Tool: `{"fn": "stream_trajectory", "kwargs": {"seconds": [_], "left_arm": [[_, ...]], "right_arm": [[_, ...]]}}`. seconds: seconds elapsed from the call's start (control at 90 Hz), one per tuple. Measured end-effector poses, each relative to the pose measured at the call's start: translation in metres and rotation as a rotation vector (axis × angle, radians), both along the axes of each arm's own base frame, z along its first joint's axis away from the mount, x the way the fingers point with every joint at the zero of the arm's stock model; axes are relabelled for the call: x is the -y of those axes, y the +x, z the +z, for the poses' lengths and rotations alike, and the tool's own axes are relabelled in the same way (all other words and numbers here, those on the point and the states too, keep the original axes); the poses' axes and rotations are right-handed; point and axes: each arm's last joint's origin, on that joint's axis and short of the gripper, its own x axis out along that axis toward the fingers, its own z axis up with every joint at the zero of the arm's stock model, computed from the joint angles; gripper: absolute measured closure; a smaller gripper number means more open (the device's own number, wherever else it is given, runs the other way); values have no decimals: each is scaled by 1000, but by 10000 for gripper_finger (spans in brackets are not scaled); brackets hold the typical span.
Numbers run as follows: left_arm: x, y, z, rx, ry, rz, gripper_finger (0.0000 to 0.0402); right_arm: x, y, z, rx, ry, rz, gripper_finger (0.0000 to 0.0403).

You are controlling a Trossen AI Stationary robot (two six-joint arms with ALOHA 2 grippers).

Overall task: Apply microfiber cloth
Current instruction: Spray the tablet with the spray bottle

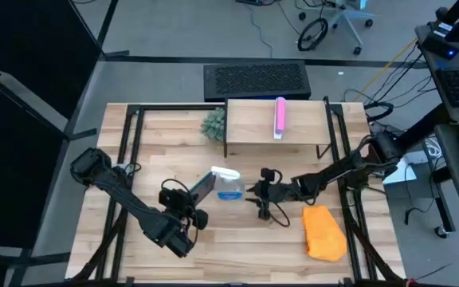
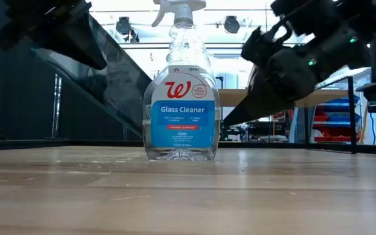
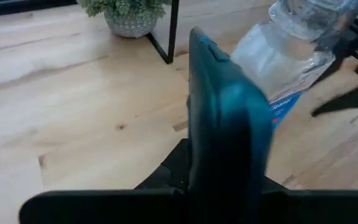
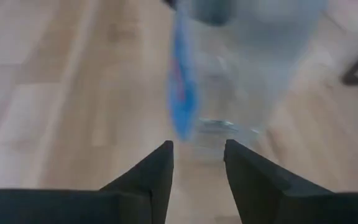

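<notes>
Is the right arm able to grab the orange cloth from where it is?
Probably yes. The microfiber cloth lies in the open on the table, beside the right arm, with nothing on it. The right gripper is open and empty, pointing at the glass cleaner bottle, so it must turn back first.

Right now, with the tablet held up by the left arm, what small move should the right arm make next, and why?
Probably draw the right hand back from the spray bottle and swing it toward the orange cloth. Its fingers are open and empty just short of the bottle, the cloth lies untouched near the table's right front edge, and the left hand already holds the tablet up for wiping.
</notes>
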Motion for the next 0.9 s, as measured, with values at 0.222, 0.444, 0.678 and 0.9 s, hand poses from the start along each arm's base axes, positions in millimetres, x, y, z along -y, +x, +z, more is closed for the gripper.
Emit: {"fn": "stream_trajectory", "kwargs": {"seconds": [0.222,0.444,0.678,0.9], "left_arm": [[0,-2,-1,-70,9,-32,388],[1,-19,7,-234,-17,-71,394],[34,-28,23,-179,-143,-289,394],[48,-19,16,-111,-170,-407,394]], "right_arm": [[-2,-7,-6,-97,-102,25,275],[30,-11,7,-157,-257,-68,275],[66,1,16,-63,-228,-123,275],[65,10,7,-20,-185,-72,275]]}}
